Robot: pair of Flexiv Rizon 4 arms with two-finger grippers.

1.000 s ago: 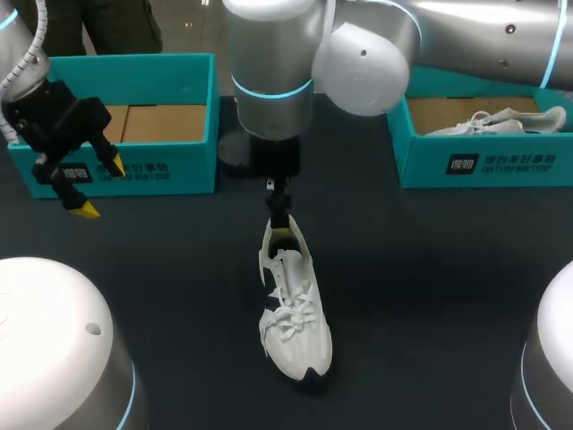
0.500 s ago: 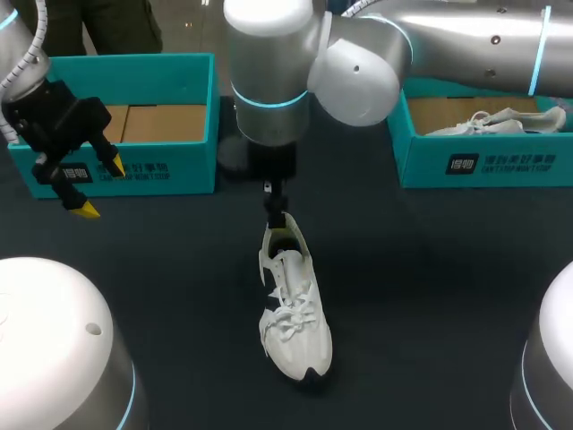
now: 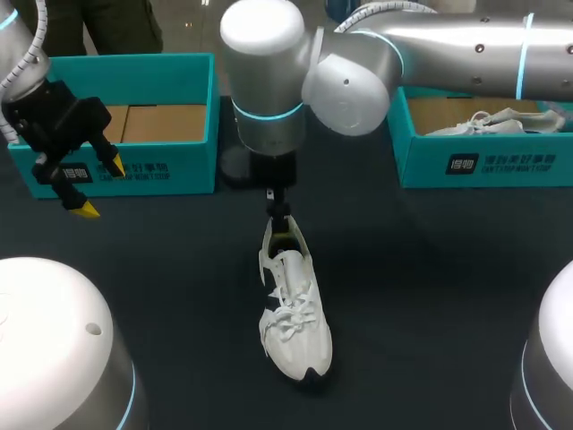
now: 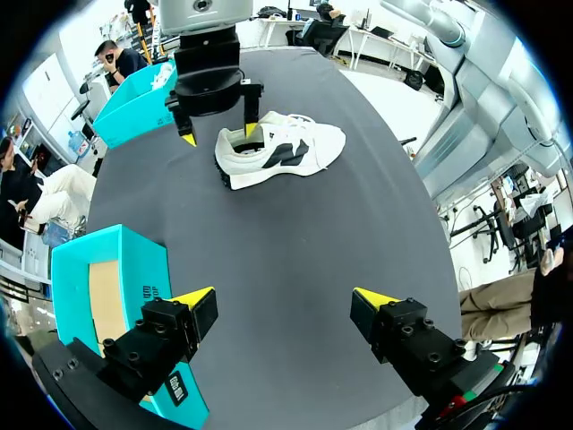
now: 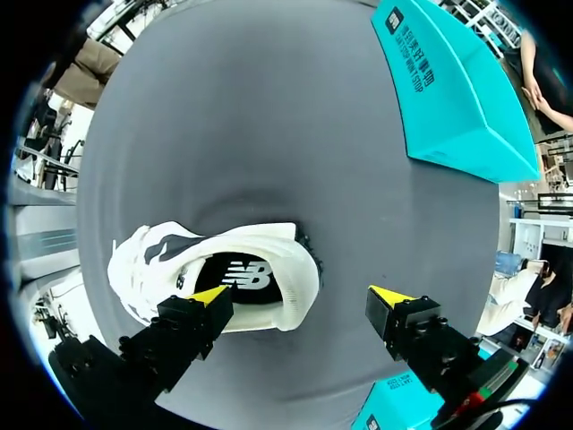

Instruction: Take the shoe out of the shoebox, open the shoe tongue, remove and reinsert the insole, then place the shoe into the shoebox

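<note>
The shoe (image 3: 294,318) sits upright at centre frame, outside the shoebox (image 3: 170,170) at upper left. Your right gripper (image 5: 301,296) is spread across its heel, one fingertip over the opening and one outside, though contact is hard to judge and the wrist hides most of it from above. Your left gripper (image 3: 100,187) hangs spread before that box.

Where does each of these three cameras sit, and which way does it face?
Head view: on the robot's head, looking down on the table; both arms come in from the sides.
Left wrist view: on the left arm, looking across the table past its open left hand to the shoe.
Right wrist view: on the right arm, looking down past its open right hand into the shoe's opening.
All three share the shoe.
</note>
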